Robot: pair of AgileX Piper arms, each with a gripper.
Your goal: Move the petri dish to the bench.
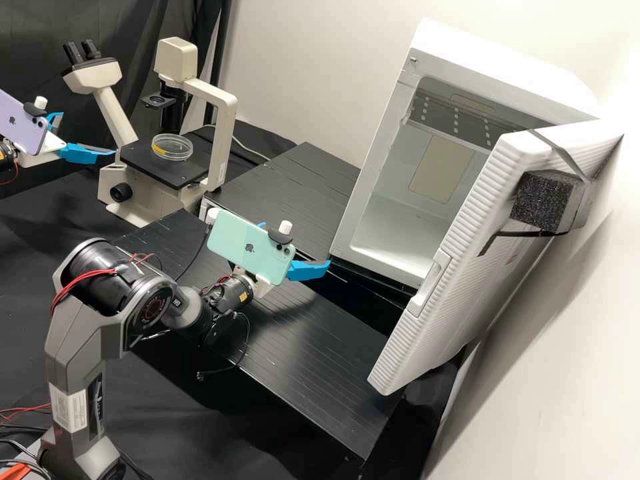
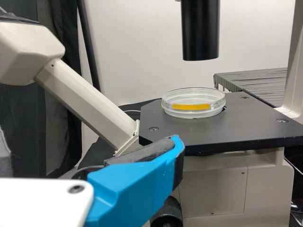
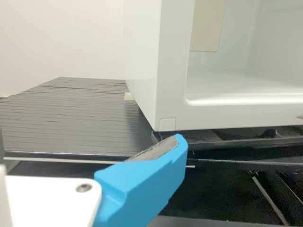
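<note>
Upper left: clear round petri dish (image 1: 172, 148) on flat black stage (image 1: 143, 167), right of my blue-fingered left gripper (image 1: 89, 134), apart; fingers spread, holding nothing.

Left arm and white cabinet (image 1: 427, 50) cropped or part-hidden — contents of petri dish (image 1: 172, 148) unclear.
High view: arm behind left gripper (image 1: 89, 133) cut off at left edge; right gripper (image 1: 297, 243) has its far finger mostly behind mint phone (image 1: 250, 248); door (image 1: 460, 267) blocks part of cabinet interior; arm label (image 1: 71, 409) too small to read. Left wrist view — microscope (image 2: 213, 189) cut off by the edges. Right wrist view — cabinet cropped too.
</note>
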